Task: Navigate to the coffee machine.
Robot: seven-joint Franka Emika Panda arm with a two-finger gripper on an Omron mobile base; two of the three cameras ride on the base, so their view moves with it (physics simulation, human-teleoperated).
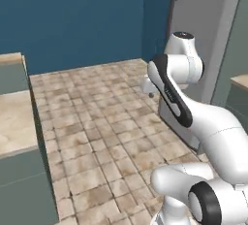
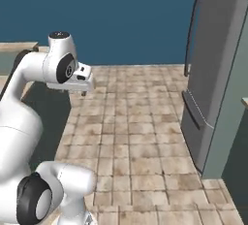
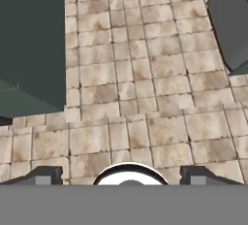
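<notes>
tiled floor (image 1: 97, 122) between counter (image 1: 17, 122) at left and fridge (image 2: 213, 73) at right, wall (image 1: 72, 15) behind

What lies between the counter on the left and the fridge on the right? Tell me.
Bare tiled floor alone, as the left base view shows: counter to the left, fridge to the right, with the gripper open above it.

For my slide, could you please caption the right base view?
White robot arm over tan tiled floor, tall grey fridge at right.

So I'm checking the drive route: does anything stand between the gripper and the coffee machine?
Can't judge that: no coffee machine is in these views. Ahead of the gripper lies open tiled floor, with a counter on the left and a fridge on the right.
</notes>
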